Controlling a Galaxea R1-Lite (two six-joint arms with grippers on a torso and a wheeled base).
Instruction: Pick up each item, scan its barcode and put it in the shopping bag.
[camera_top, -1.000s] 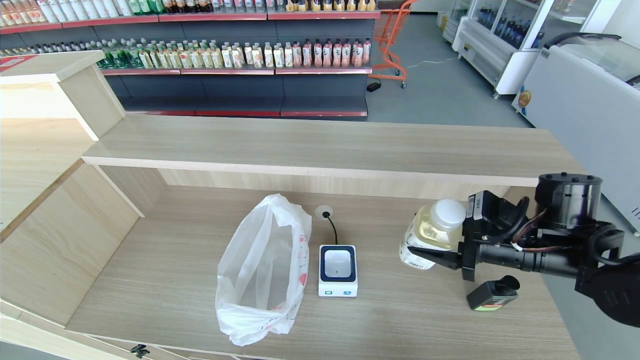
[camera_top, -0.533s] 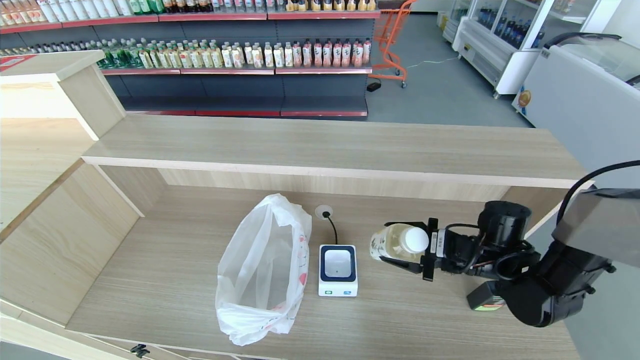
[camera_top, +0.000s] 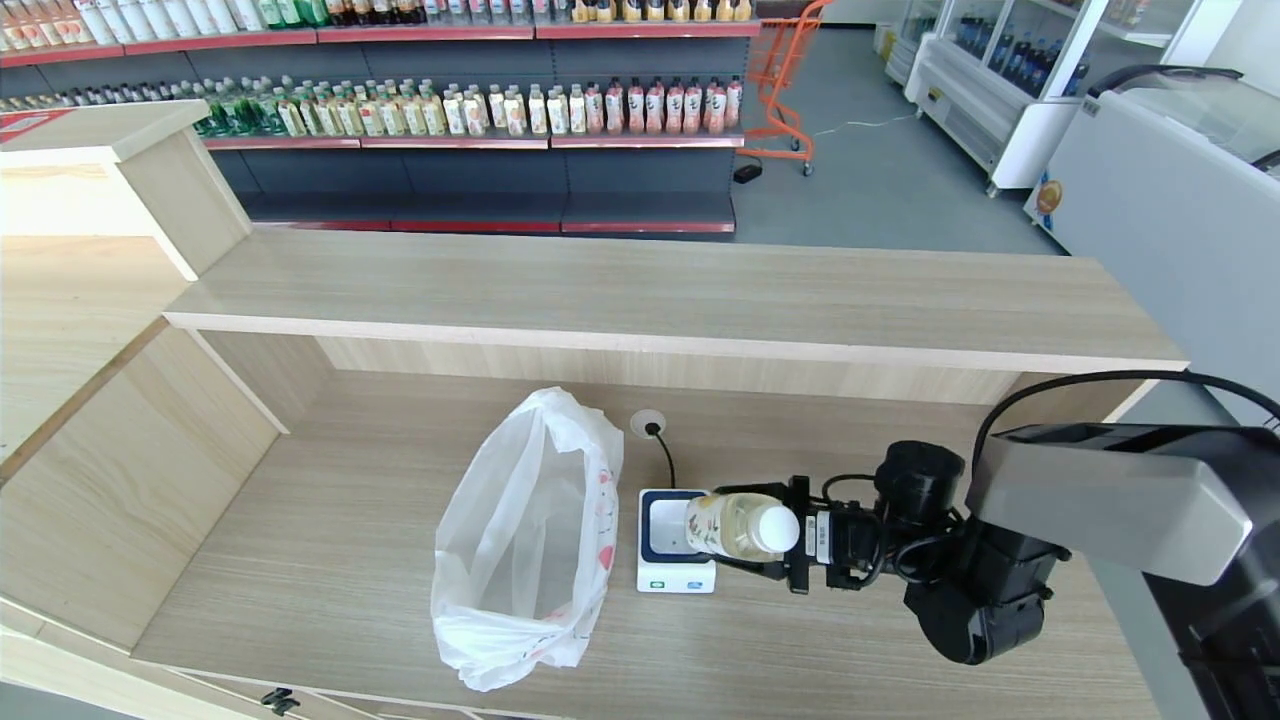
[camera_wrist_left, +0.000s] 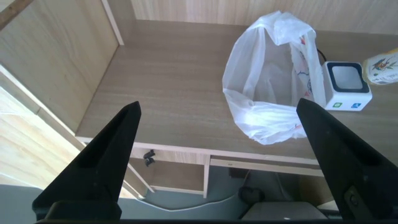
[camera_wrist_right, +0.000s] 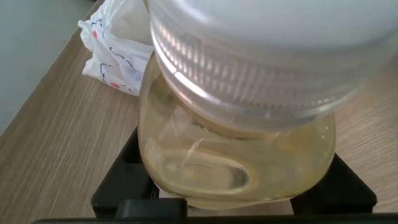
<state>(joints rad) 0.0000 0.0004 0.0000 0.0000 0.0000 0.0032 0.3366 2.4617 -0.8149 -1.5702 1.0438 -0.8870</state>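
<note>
My right gripper (camera_top: 752, 530) is shut on a clear bottle of yellowish drink (camera_top: 735, 526) with a white cap, held lying on its side just above the white barcode scanner (camera_top: 676, 545). In the right wrist view the bottle (camera_wrist_right: 239, 149) fills the picture, cap toward the camera, with my black gripper fingers beneath it. The white plastic shopping bag (camera_top: 530, 545) stands open just left of the scanner. From the left wrist view I see the bag (camera_wrist_left: 273, 74), the scanner (camera_wrist_left: 347, 84) and the bottle's end (camera_wrist_left: 382, 67) from well above; my left gripper (camera_wrist_left: 217, 155) hangs open over the counter's front edge.
A black cable runs from the scanner to a grommet (camera_top: 648, 423) in the wooden counter (camera_top: 300, 540). A raised wooden ledge (camera_top: 650, 290) borders the back and a side wall (camera_top: 120, 480) the left. Shelves of bottles stand beyond.
My right arm has carried the bottle leftward from the counter's right side to over the scanner, turning it slightly. The small dark item at the right is now hidden by the arm.
</note>
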